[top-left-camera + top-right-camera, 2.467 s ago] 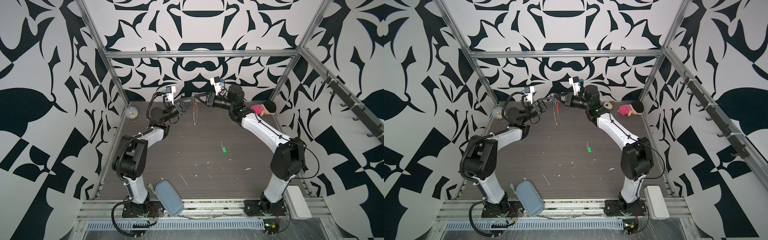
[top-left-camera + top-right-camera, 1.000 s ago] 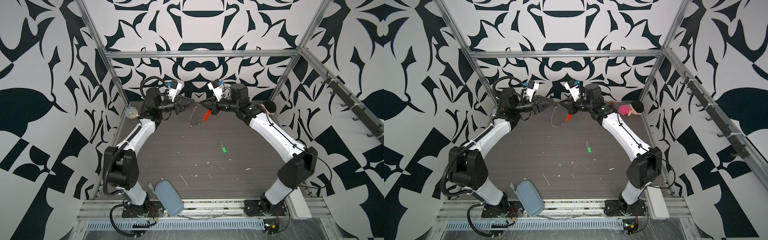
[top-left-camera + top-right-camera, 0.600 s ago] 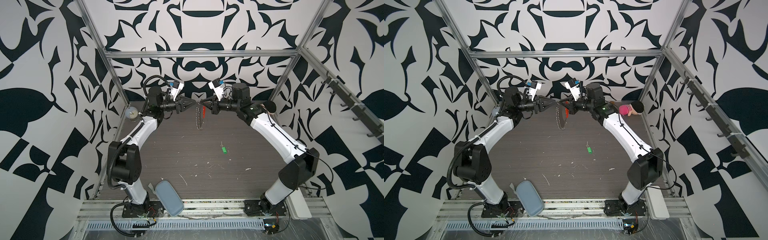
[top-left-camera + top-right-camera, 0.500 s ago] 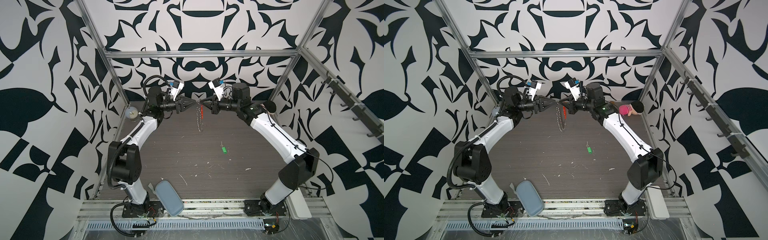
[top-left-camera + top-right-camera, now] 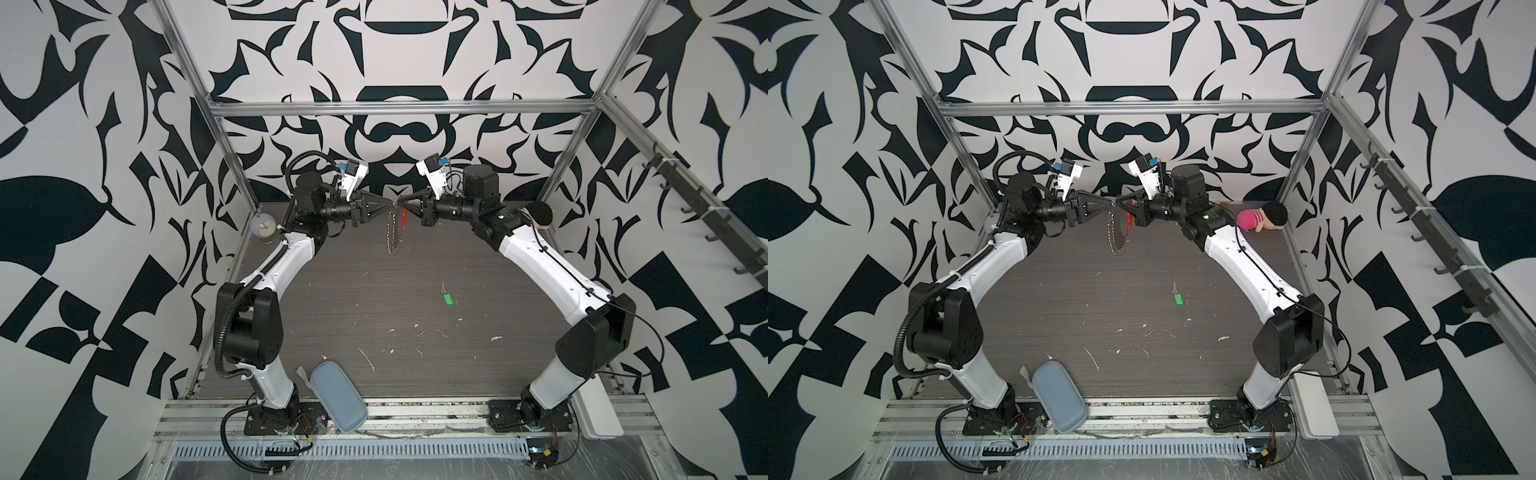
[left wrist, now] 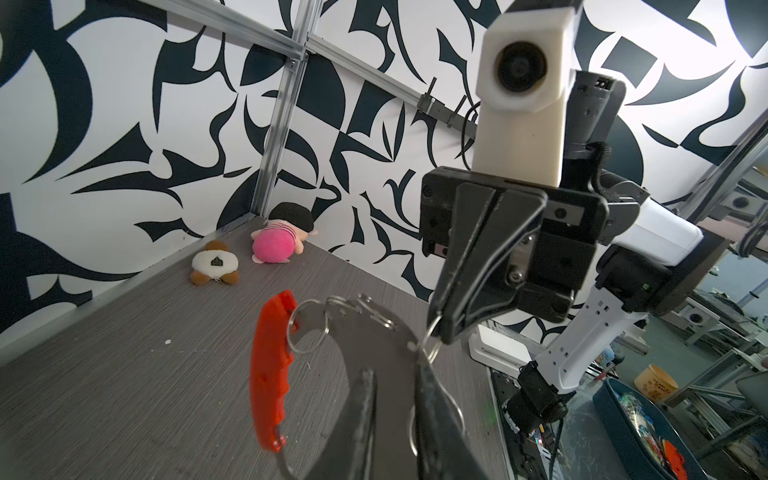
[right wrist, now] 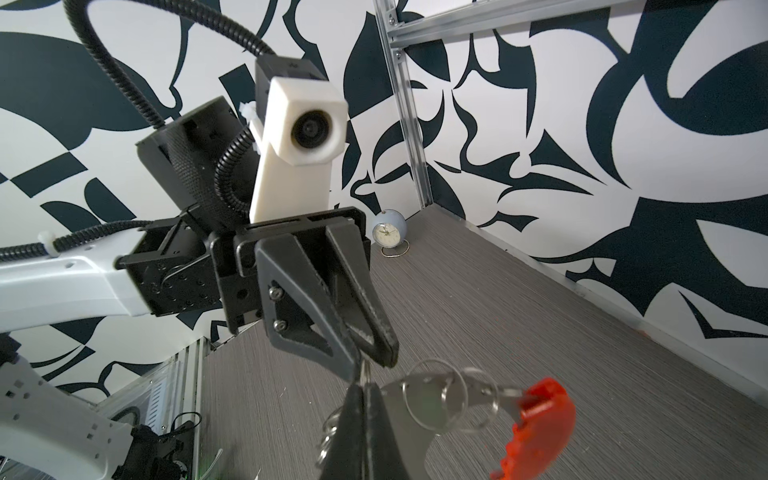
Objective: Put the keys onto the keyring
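Observation:
The keyring [image 5: 392, 232] hangs in the air at the back middle, its red bar [image 5: 404, 217] on the right side and small silver rings dangling below. My left gripper [image 5: 392, 202] and right gripper [image 5: 402, 202] meet tip to tip at its top. The left wrist view shows the left gripper [image 6: 395, 374] nearly shut across the metal band [image 6: 374, 324], and the right gripper [image 6: 438, 332] pinching a small ring. In the right wrist view the right gripper [image 7: 360, 388] is fully shut. The keys [image 5: 448, 300] lie on the table right of centre, green tag toward the front, far from both grippers.
A pale blue clock [image 5: 264, 226] stands in the back left corner. A pink plush [image 5: 1260, 218] and a brown and white plush [image 6: 215, 264] lie at the back right. A blue-grey case [image 5: 338, 395] leans over the front edge. A white box [image 5: 1312, 407] sits front right.
A second ago the keyring swung tilted from the right gripper with the left gripper's tip short of it. The left gripper has since moved in, and the keyring now hangs straight.

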`<action>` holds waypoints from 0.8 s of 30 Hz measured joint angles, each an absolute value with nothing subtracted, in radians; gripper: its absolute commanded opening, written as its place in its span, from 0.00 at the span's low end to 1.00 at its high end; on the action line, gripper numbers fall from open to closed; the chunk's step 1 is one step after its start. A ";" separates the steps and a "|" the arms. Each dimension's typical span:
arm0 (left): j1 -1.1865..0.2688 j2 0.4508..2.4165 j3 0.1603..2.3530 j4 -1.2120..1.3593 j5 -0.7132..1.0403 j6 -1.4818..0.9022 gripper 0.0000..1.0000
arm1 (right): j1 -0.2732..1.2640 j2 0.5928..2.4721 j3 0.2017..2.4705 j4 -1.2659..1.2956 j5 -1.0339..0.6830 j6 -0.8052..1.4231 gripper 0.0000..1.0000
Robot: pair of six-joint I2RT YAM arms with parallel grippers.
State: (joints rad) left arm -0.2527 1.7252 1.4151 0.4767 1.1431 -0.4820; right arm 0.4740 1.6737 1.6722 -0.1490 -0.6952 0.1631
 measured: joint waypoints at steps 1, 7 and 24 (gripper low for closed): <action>-0.253 1.725 1.415 0.478 1.145 -0.483 0.24 | 0.474 1.677 1.673 -0.149 -0.695 0.163 0.00; -0.252 1.725 1.415 0.487 1.147 -0.490 0.26 | 0.476 1.686 1.673 -0.145 -0.695 0.172 0.00; -0.251 1.727 1.415 0.508 1.174 -0.530 0.03 | 0.493 1.710 1.689 -0.125 -0.700 0.196 0.00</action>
State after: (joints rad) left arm -0.2508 1.7267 1.4151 0.5076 1.1740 -0.5297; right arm 0.4931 1.7103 1.6890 -0.1249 -0.7002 0.1959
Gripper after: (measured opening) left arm 0.060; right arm 0.049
